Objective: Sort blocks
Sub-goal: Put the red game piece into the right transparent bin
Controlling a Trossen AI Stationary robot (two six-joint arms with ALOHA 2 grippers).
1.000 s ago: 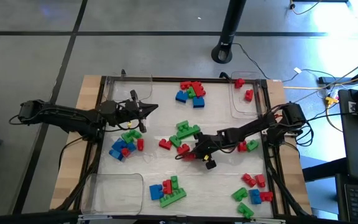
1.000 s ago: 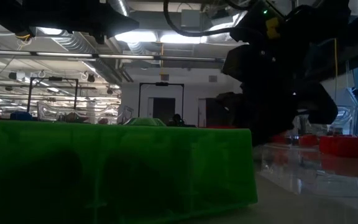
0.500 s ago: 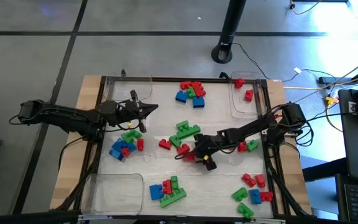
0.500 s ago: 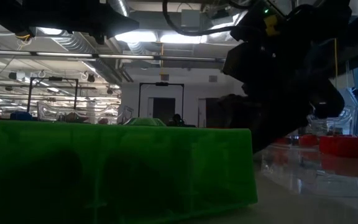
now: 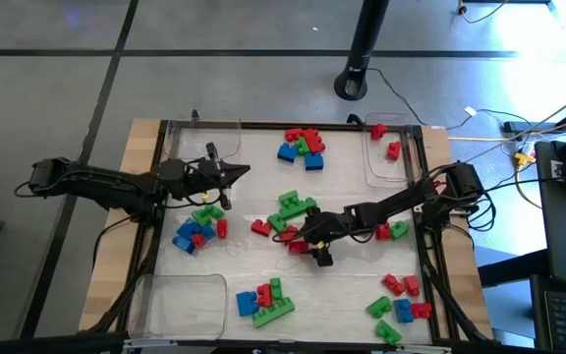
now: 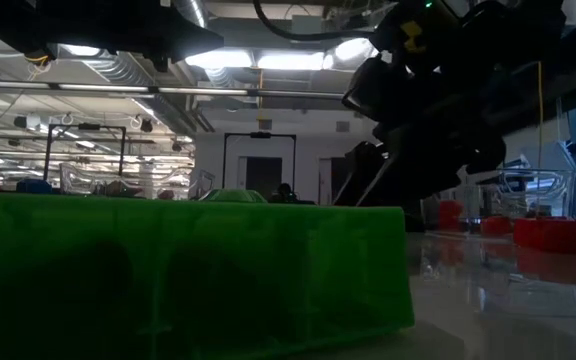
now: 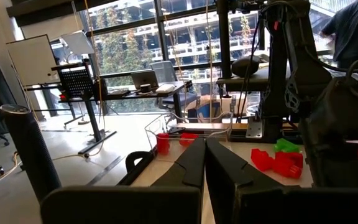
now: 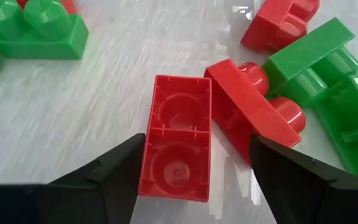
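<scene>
A: Where is the right gripper point(image 8: 191, 171) placed?
B: Low at mid-table, fingers spread on either side of an upturned red block point(image 8: 176, 137), which is not pinched.
A: And the left gripper point(image 5: 226, 177)?
B: Pressed together, held near the table's left edge.

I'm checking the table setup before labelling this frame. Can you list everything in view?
blocks: dozens, red, green and blue, in loose clusters across the table.
upturned red block: one, hollow side up, between the right gripper's fingers, not gripped.
clear trays: three visible, at the far-left, far-right and near-left corners; the far-right one holds a few red blocks.
table: one, white top with a wooden edge.
black stand base: one, on the floor beyond the table.
left gripper: shut, above the table's left side.
right gripper: open, low over the red blocks at the table's middle.
</scene>
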